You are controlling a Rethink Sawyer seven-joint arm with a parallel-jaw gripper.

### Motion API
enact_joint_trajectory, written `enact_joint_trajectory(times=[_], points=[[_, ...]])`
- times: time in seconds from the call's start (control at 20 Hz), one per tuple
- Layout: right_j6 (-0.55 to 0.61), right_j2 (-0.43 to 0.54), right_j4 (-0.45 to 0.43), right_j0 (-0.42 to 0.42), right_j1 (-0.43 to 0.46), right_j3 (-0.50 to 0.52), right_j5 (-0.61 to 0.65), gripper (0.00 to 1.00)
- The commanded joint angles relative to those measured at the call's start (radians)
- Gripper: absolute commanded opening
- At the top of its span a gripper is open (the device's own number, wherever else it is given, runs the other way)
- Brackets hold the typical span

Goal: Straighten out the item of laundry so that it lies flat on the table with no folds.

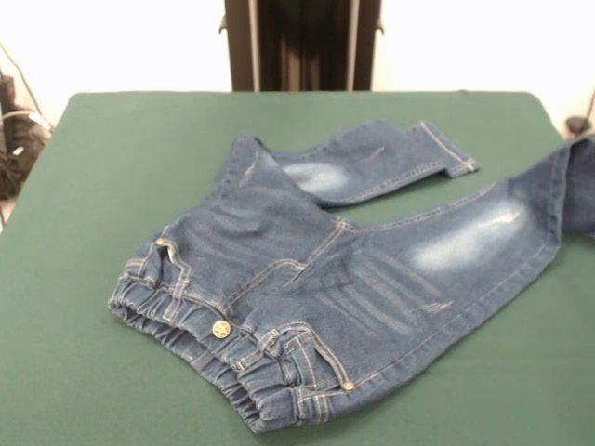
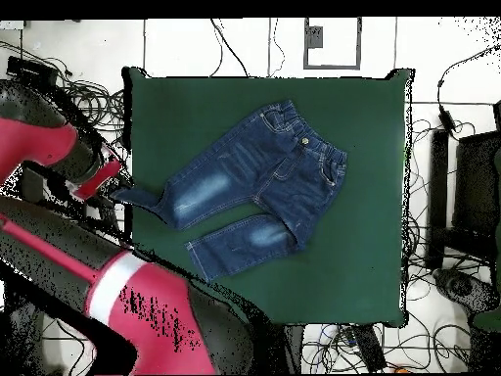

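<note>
The blue denim jeans (image 1: 316,279) lie front side up on the green table (image 1: 112,186), with the gathered waistband and brass star button (image 1: 220,328) toward the near edge. One leg runs to the table's right edge, where its end (image 1: 578,181) lifts off the top. The other leg bends away, cuff (image 1: 449,149) lying flat. In the overhead view the jeans (image 2: 254,186) are spread near the table's (image 2: 362,264) middle. The red arm's gripper (image 2: 110,184) sits at the left table edge, right at the longer leg's cuff (image 2: 132,194). Its hold is hidden.
The robot's pedestal (image 1: 302,45) stands behind the far edge. The red arm (image 2: 147,304) fills the overhead view's lower left. Cables (image 2: 431,147) and black equipment (image 2: 475,191) lie on the floor around the table. More cables (image 1: 14,139) show at the left.
</note>
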Motion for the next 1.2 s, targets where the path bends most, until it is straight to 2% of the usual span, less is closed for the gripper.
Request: enact_joint_trajectory(times=[0.05,0.15,0.2,0.25,0.45,0.65,0.9,1.2], points=[[-0.535,0.022,0.047,-0.13,-0.322,0.46,0.279,1.0],[-0.591,0.067,0.044,-0.177,-0.363,0.531,0.346,1.0],[-0.69,0.127,0.036,-0.241,-0.426,0.634,0.453,1.0],[-0.729,0.158,0.038,-0.27,-0.456,0.68,0.498,1.0],[-0.815,0.221,0.021,-0.333,-0.529,0.811,0.65,1.0],[-0.872,0.213,0.0,-0.342,-0.581,0.902,0.782,1.0],[-0.932,0.179,-0.05,-0.331,-0.604,0.948,0.914,1.0],[-0.97,0.133,-0.181,-0.343,-0.605,1.086,1.125,1.0]])
